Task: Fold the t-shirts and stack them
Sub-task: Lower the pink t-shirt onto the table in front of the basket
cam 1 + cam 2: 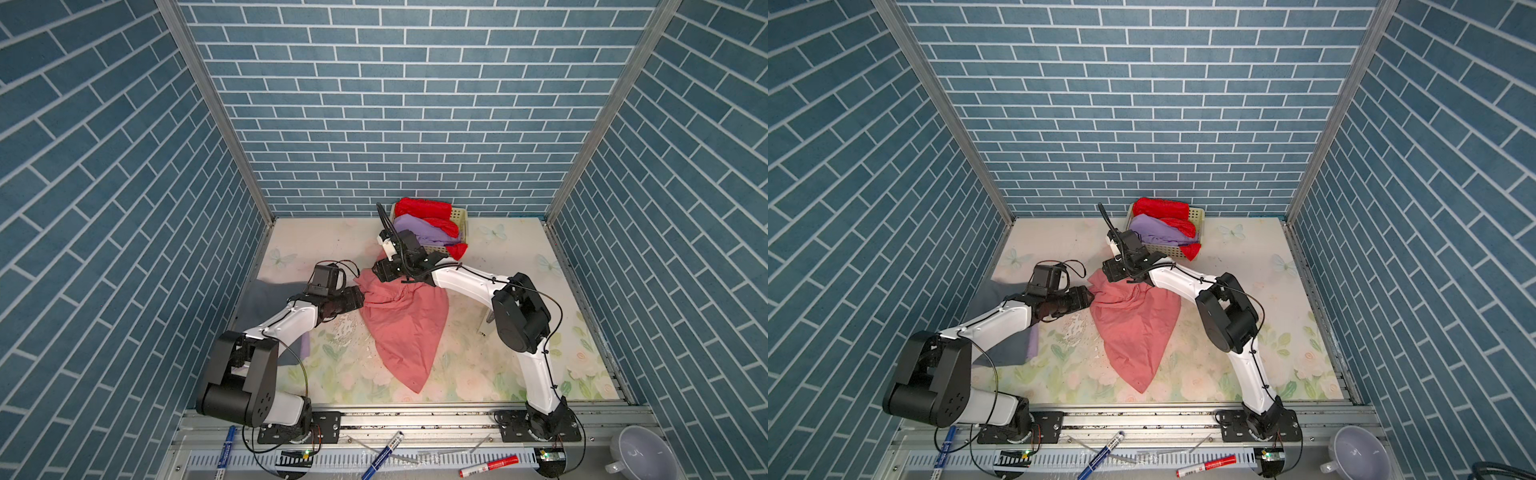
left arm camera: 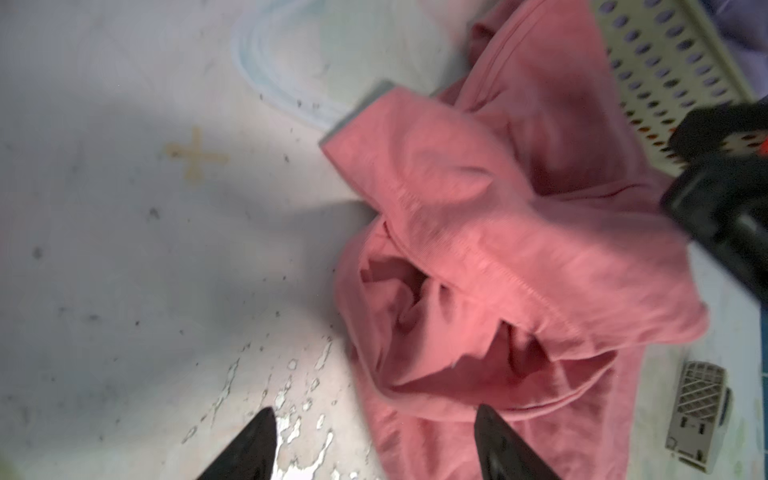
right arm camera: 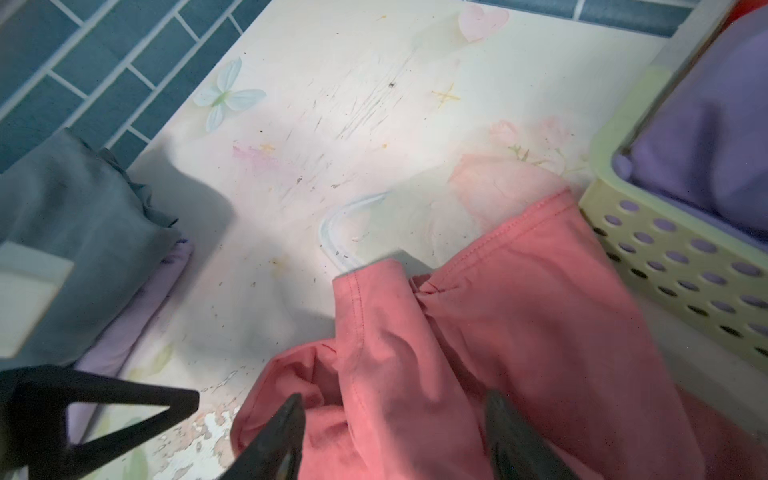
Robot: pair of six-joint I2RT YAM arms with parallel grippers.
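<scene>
Left gripper (image 2: 374,419): released, fingers spread low at the edge of the salmon pink t-shirt (image 1: 403,328), one tip over bare table (image 1: 519,257), the other over cloth.
Right gripper (image 3: 395,407): released, fingers apart just above the shirt's bunched upper part.
Salmon pink t-shirt: crumpled mid-table, narrowing to a point toward the front edge.
Slate grey t-shirt (image 3: 75,216): folded at the table's left side, on top of a folded lavender t-shirt (image 3: 137,316).
Basket (image 1: 462,216): at the back, holding a loose lavender t-shirt (image 1: 415,230) and bright red t-shirt (image 1: 419,208).
</scene>
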